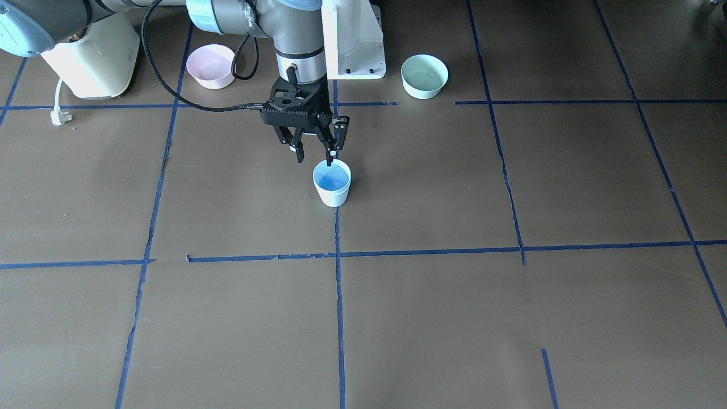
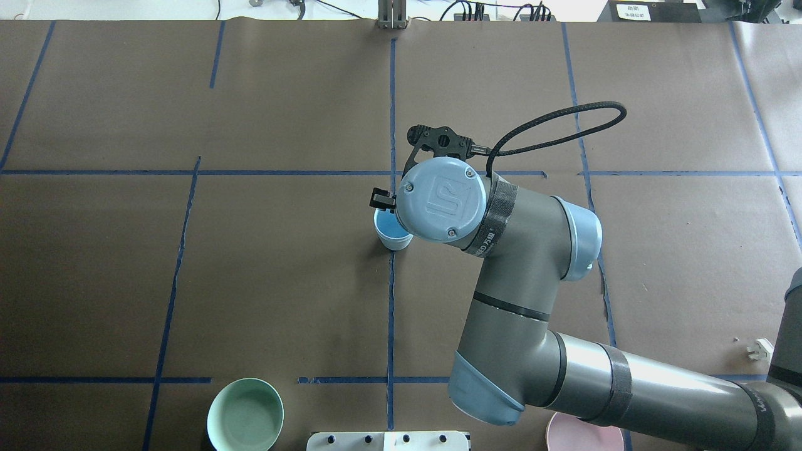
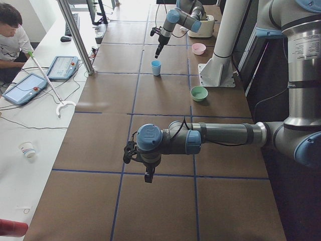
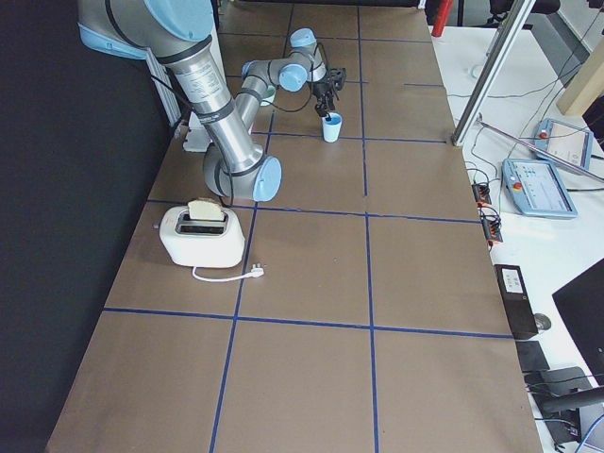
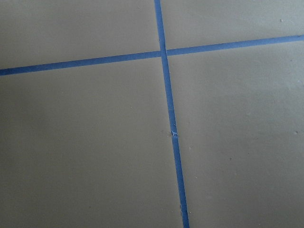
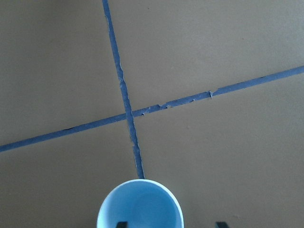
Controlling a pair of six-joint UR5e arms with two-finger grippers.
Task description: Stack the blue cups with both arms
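Note:
One blue cup (image 1: 332,183) stands upright on the brown table on a blue tape line; it also shows in the overhead view (image 2: 391,234) and the right wrist view (image 6: 140,205). I see only one cup shape. My right gripper (image 1: 316,157) is open just above the cup's rim, one fingertip (image 6: 121,224) over the cup's inside and the other outside it. It holds nothing. My left gripper (image 3: 149,175) hangs over bare table far from the cup; I cannot tell whether it is open. The left wrist view shows only table and tape.
A pink bowl (image 1: 211,66) and a mint-green bowl (image 1: 424,76) stand either side of the white pedestal (image 1: 355,40). A cream toaster (image 4: 201,234) with its plug (image 1: 59,116) sits beyond the pink bowl. An operator sits at the side desk.

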